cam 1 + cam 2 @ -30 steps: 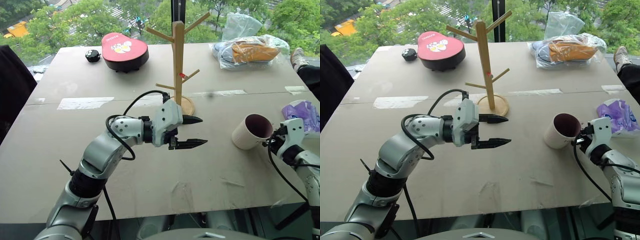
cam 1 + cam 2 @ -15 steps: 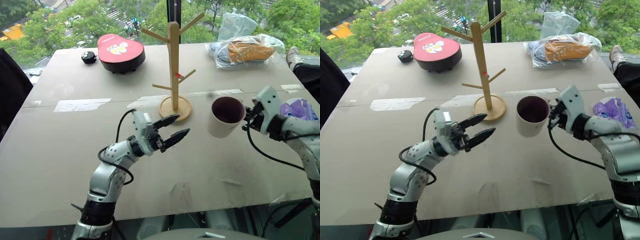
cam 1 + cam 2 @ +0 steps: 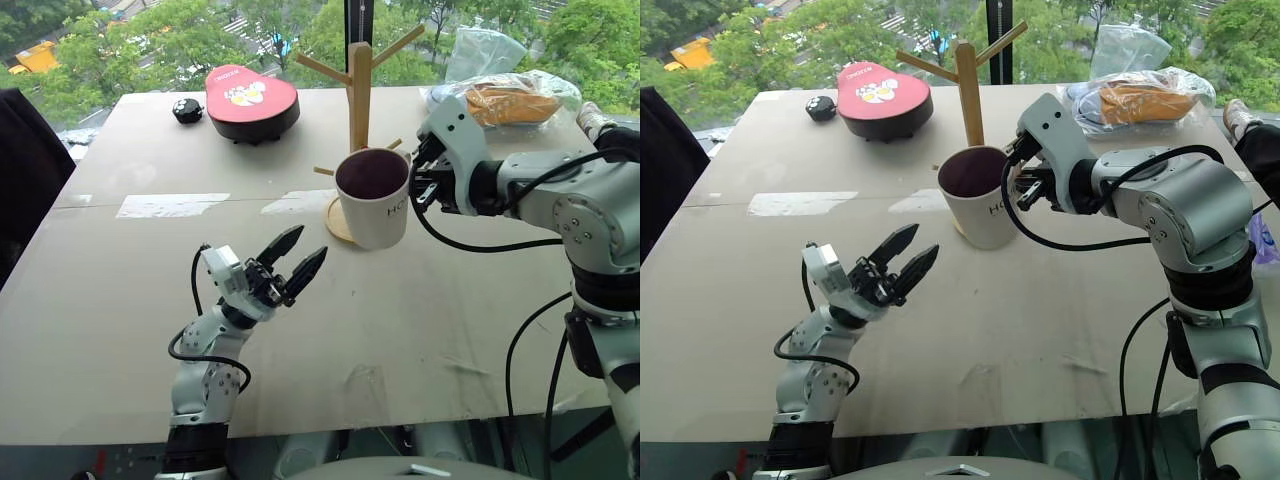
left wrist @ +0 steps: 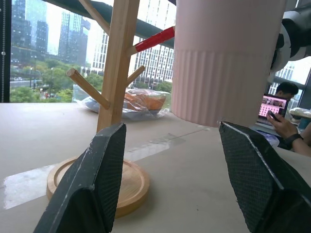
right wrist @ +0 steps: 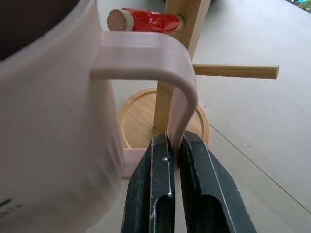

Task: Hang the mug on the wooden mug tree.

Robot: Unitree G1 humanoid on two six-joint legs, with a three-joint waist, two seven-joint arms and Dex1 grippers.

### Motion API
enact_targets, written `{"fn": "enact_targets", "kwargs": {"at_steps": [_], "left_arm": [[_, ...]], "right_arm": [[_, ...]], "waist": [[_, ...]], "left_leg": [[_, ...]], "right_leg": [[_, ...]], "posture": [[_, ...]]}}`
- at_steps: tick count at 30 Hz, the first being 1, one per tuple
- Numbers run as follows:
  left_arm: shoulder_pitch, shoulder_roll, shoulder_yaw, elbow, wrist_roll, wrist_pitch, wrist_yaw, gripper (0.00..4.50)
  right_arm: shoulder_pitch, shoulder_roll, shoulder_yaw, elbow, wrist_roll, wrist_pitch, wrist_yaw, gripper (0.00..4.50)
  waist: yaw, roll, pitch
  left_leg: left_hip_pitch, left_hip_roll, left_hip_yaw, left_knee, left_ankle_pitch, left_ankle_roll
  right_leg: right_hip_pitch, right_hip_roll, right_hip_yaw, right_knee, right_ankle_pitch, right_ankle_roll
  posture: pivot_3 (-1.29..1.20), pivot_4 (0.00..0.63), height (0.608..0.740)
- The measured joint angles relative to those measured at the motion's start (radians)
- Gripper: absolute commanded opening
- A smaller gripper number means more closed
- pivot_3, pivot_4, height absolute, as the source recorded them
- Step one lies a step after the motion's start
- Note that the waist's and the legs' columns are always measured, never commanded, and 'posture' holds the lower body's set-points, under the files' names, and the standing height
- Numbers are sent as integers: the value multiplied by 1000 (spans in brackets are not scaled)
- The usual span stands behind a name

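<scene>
Mug (image 3: 373, 198) aloft – beige table (image 3: 150, 290), windows probably.

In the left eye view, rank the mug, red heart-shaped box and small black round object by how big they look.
1. Red heart-shaped box and mug: look similar; the mug is nearer the camera, so unranked.
2. Small black round object: clearly smallest.

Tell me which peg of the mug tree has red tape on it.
The short lower peg of the wooden mug tree, just above the mug's handle. The other pegs, like the thin one below it, are bare wood.
</scene>
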Motion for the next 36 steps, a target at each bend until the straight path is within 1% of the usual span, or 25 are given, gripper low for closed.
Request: {"fn": "enact_targets", "kwargs": {"at_steps": [10,18,21,23,24,26,28,30,33,36], "left_arm": [[-10,-4,12,39,-14,-41,-23,3140],[-25,-13,13,42,-16,-51,-24,3140],[-25,-17,12,42,-16,-51,-24,3140],[-25,-18,12,42,-16,-51,-24,3140],[-25,-18,12,42,-16,-51,-24,3140],[-25,-18,12,42,-16,-51,-24,3140],[-25,-18,12,42,-16,-50,-24,3140],[-24,-18,11,41,-17,-50,-24,3140],[-22,-17,12,38,-23,-50,-23,3140],[-21,-16,13,34,-24,-49,-22,3140]], "right_arm": [[-104,83,51,74,-34,-17,-23,137],[-135,146,108,229,-102,-72,-36,137],[-142,154,114,261,-120,-94,-35,942],[-151,154,114,270,-133,-114,-32,1914],[-153,157,113,272,-140,-121,-33,2326],[-154,162,103,279,-150,-129,-33,3455],[-154,163,88,279,-151,-128,-32,4273],[-153,156,67,275,-145,-123,-23,4273],[-139,106,8,224,-99,-87,19,4273],[-72,35,-57,161,-40,-59,71,4273]], "waist": [[-4,0,0],[-18,0,0],[-24,0,0],[-26,0,0],[-26,0,0],[-27,0,0],[-27,0,0],[-26,0,0],[-22,0,0],[-20,0,0]], "left_leg": [[0,0,0,0,0,0],[0,0,0,0,0,0],[0,0,0,0,0,0],[0,0,0,0,0,0],[0,0,0,-1,0,0],[0,0,0,-1,0,0],[0,0,0,-1,0,0],[0,0,0,-1,0,0],[-1,0,0,-1,0,0],[-1,0,1,-2,0,0]], "right_leg": [[0,0,0,0,0,0],[-1,0,0,1,0,0],[-1,0,0,1,0,0],[-1,0,0,1,0,0],[-1,0,0,1,0,0],[-2,0,0,1,0,0],[-2,0,0,1,0,0],[-2,0,0,1,0,0],[-2,0,0,0,0,0],[-2,0,0,-1,0,0]], "posture": [[0,150,740],[0,150,740],[0,150,740],[0,150,740],[0,150,740],[0,150,740],[0,150,740],[0,150,740],[0,150,740],[0,150,740]]}}
